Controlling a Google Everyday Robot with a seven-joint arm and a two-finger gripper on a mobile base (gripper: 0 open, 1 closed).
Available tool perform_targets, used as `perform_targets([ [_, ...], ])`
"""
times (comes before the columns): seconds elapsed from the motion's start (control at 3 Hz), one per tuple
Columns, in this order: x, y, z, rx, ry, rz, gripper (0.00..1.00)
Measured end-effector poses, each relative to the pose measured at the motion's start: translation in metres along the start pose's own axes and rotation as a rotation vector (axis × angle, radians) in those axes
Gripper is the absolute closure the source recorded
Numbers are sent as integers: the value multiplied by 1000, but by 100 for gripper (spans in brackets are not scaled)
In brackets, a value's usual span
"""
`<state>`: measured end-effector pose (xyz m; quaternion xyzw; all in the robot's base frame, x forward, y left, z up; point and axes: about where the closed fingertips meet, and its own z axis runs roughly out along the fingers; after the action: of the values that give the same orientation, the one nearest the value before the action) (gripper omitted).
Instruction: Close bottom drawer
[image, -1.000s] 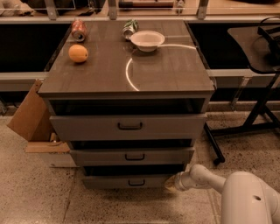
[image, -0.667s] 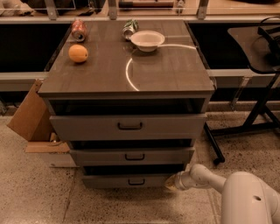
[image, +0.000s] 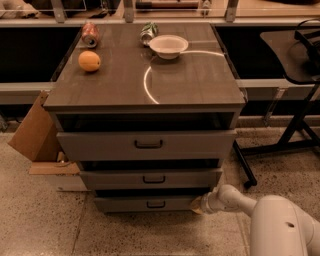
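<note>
Since closing calls for a push into the cabinet, what matters is where the claw (image: 196, 205) sits against the bottom drawer (image: 125, 204). It is low down at the right-hand end of the front panel as the camera sees it, touching or all but touching the panel, and the whole front stretches away to the claw's left. That panel's long axis runs crosswise and horizontal. Its small black handle (image: 156, 204) lies near, further to the claw's left, about mid-panel.

A dark gap just above and to the left of the claw, between this front and the middle drawer (image: 110, 179), suggests the bottom drawer stands partly out of the bench (image: 200, 85). The closing travel would therefore run away from the camera, square to the long axis. Because the contact is at one end and not the middle, I judge that a push from here could skew the drawer on its runners.

Whether the claw is released or clenched I cannot tell. The single arm (image: 235, 197) reaches in from the claw's right.

Against the frame of a second ago only a little differs: claw and drawer front have moved slightly inward, and the gap looks narrower than it was.
</note>
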<state>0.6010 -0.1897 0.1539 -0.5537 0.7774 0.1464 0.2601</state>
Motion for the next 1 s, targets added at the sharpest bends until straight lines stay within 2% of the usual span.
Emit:
perform_targets([
  [0.33,-1,-5,-2,3,4,-6,100],
  [0.67,2,10,-9,-27,-15,-42,100],
  [1.0,-1,63,-28,-161,-104,-157,100],
])
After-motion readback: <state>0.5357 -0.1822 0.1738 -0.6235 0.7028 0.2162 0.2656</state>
